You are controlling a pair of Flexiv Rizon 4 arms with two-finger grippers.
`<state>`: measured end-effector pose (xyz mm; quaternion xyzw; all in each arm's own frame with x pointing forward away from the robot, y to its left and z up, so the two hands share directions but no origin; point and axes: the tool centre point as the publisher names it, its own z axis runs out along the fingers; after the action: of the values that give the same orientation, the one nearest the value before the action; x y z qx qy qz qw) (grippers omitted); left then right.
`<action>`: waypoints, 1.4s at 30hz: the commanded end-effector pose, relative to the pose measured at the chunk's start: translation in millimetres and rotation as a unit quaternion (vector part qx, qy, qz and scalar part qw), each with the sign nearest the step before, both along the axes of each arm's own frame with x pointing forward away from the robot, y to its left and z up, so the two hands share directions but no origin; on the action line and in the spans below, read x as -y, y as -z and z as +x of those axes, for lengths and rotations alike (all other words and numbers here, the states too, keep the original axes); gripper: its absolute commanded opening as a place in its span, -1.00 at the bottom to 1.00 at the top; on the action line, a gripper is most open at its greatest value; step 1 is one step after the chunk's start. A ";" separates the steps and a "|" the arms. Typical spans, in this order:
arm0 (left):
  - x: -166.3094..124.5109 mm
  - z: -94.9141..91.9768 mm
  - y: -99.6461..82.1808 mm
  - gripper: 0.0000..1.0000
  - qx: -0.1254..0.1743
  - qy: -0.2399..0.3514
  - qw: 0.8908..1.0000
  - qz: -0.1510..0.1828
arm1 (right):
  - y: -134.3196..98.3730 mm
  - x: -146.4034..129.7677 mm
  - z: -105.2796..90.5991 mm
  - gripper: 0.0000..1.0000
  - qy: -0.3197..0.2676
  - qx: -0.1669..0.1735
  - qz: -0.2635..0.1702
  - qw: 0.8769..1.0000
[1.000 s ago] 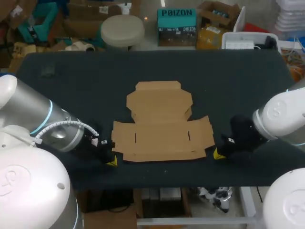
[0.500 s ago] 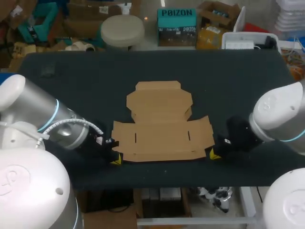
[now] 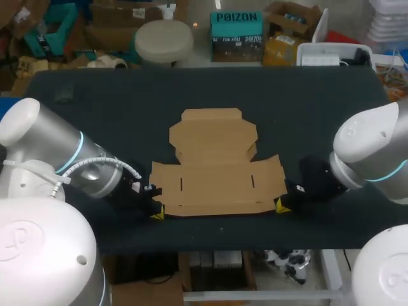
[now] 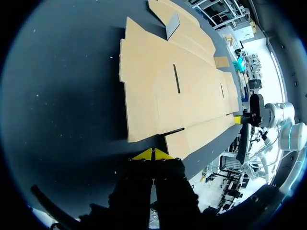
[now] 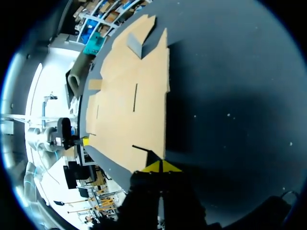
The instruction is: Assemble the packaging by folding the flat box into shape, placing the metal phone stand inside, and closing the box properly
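The flat brown cardboard box lies unfolded in the middle of the dark table, its lid part pointing away from me. My left gripper is shut, low at the near left corner of the front flap. In the left wrist view the joined yellow tips of the left gripper meet the cardboard box at its edge. My right gripper is shut at the near right corner. Its tips, the right gripper, touch the edge of the box. No metal phone stand is in view.
The table's front edge runs just on the near side of both grippers. Bare dark mat lies to the left and right of the box and beyond it.
Both grippers have slid inward along the table toward the box's near corners and now reach the edge of the front flap. The box has not moved.
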<state>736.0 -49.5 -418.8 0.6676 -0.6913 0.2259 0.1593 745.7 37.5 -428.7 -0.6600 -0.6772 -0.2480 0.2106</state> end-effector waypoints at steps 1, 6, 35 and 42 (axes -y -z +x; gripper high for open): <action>2.0 -0.3 2.0 -1.00 0.000 0.001 1.000 0.004 | 1.5 -0.7 3.0 -1.00 -0.002 -0.002 0.013 1.000; 2.8 -0.9 2.2 -1.00 0.002 0.004 1.000 0.008 | 0.3 -1.9 5.2 -1.00 0.001 -0.002 0.020 1.000; 14.3 -2.1 -3.2 -1.00 0.005 0.020 1.000 0.013 | -4.4 -9.3 6.2 -1.00 -0.007 -0.003 0.025 1.000; 17.0 -1.4 -7.6 -1.00 0.012 0.024 1.000 0.016 | -7.2 -13.2 3.4 -1.00 -0.011 -0.001 0.023 1.000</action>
<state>734.7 -63.7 -412.9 0.6487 -0.7117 0.2237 0.1502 749.7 51.7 -424.0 -0.6485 -0.6779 -0.2608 0.2278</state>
